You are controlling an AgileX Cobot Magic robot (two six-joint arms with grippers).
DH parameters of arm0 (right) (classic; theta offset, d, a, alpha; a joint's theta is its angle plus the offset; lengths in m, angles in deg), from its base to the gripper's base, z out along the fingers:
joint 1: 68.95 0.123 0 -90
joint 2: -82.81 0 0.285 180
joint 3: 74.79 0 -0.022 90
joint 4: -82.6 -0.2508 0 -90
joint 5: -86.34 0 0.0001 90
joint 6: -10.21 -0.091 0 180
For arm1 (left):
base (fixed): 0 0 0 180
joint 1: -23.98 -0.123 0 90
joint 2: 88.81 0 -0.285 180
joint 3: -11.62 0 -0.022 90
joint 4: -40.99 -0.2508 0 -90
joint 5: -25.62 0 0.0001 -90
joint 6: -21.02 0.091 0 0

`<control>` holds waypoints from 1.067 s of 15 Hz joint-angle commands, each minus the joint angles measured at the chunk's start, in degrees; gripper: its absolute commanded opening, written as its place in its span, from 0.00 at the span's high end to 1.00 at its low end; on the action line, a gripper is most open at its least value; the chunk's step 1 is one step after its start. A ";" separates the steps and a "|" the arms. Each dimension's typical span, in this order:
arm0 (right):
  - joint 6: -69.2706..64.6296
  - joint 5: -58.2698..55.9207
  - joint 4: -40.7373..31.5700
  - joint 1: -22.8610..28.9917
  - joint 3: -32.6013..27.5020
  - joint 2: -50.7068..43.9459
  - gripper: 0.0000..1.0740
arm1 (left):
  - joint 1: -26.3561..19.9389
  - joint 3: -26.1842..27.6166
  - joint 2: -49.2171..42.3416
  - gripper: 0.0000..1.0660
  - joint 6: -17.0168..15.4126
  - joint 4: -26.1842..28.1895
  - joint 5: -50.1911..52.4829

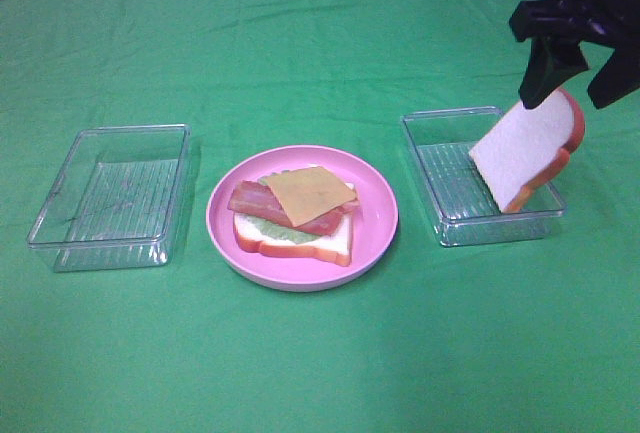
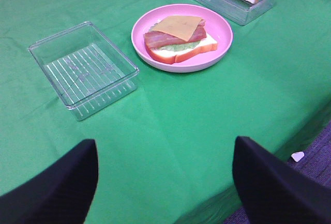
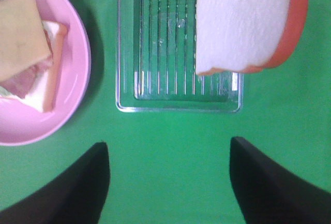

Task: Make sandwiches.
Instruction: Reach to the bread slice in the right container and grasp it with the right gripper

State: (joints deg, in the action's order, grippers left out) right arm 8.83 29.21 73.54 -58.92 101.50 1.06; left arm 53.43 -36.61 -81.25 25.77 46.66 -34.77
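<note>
An open sandwich point(image 1: 298, 208) lies on the round pink plate point(image 1: 378, 215): a white bread slice, lettuce, bacon strips and a cheese square on top. A second bread slice point(image 1: 525, 148) stands tilted in the right clear tray point(image 1: 435, 116), leaning on its outer rim. My right gripper point(image 1: 575, 75) hovers open just above that slice; in the right wrist view its fingers point(image 3: 77, 182) are spread wide with nothing between them, short of the slice point(image 3: 243, 22). My left gripper point(image 2: 165, 146) is open over the table's near edge, far from the sandwich point(image 2: 178, 35).
An empty clear tray point(image 1: 130, 130) stands left of the plate, also seen in the left wrist view point(image 2: 83, 25). Green cloth covers the whole table. The table's front edge and the floor point(image 2: 310, 157) show in the left wrist view.
</note>
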 commanded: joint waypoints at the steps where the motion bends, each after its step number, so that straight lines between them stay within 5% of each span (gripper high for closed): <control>1: 6.19 -2.64 -6.82 -8.77 4.58 4.47 0.40 | 0.23 -0.40 -1.32 0.35 0.06 0.06 0.34; 5: 10.31 -6.36 -9.80 -15.87 11.23 13.41 0.26 | 0.23 -0.40 -1.32 0.35 0.06 0.06 0.34; 11: 13.01 -6.47 -11.40 -16.56 26.01 28.48 0.27 | 0.23 -0.40 -1.32 0.35 0.06 0.06 0.34; 16: 13.18 -7.16 -11.40 -16.39 27.90 33.86 0.32 | 0.23 -0.40 -1.32 0.35 -0.06 0.00 0.34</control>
State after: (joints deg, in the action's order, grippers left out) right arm 21.15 22.68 62.20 -75.19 129.23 34.64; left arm 53.43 -36.61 -81.25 25.77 46.66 -34.77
